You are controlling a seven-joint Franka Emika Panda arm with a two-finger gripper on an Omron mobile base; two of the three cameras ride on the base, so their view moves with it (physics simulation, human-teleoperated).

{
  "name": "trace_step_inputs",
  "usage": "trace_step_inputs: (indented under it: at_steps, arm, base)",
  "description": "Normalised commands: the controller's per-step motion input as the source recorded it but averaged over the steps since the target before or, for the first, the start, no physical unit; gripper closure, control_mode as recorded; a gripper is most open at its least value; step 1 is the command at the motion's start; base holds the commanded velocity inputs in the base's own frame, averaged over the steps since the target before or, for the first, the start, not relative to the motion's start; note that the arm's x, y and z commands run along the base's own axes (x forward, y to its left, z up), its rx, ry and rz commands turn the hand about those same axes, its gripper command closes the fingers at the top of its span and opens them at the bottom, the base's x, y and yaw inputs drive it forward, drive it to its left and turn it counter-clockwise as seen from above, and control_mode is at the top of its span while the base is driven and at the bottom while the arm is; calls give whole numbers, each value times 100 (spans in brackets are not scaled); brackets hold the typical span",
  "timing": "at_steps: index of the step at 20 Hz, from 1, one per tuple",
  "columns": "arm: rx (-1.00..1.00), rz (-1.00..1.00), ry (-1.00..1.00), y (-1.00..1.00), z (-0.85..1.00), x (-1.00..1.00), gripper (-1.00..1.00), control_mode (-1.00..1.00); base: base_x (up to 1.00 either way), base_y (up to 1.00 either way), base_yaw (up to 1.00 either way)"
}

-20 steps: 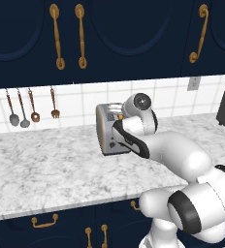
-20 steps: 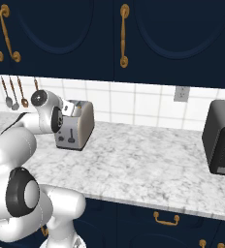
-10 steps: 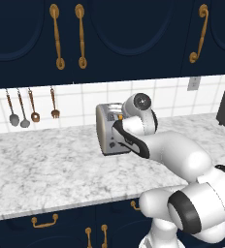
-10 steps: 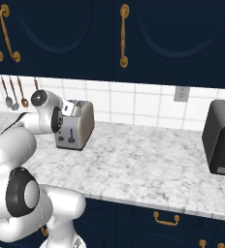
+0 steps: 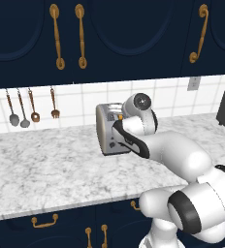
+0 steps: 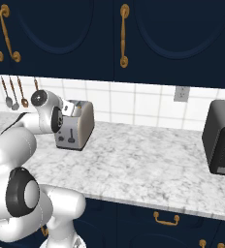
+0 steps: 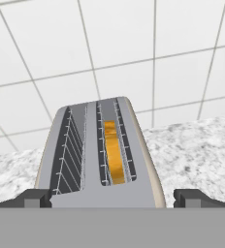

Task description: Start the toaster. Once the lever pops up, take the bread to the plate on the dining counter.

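Here the pincer (image 7: 113, 197) sits right at the near end of the toaster (image 7: 97, 155), its two dark fingertips (image 7: 34, 197) spread wide apart, one on each side of the toaster's body and gripping nothing. Just beyond, the bread (image 7: 114, 154) stands sunk in the right-hand slot, the left slot showing bare wire guides. The toaster rests on the marbled counter (image 5: 46, 169) near the white tiled wall (image 6: 143, 104), with a black appliance (image 6: 222, 138) well apart along the counter.
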Motion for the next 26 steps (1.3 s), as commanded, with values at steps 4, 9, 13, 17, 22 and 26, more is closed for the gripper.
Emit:
trace_step_inputs:
  at_steps: [4,9,13,17,22,26]
  arm:
    - [0,0,0,0,0,0,-100,-100]
    - [0,0,0,0,0,0,-100,-100]
    - [0,0,0,0,0,0,-100,-100]
    - [0,0,0,0,0,0,-100,-100]
    - [0,0,0,0,0,0,-100,-100]
    - [0,0,0,0,0,0,-100,-100]
  base:
    - [0,0,0]
    - [0,0,0]
    - [0,0,0]
    - [0,0,0]
    - [0,0,0]
    - [0,0,0]
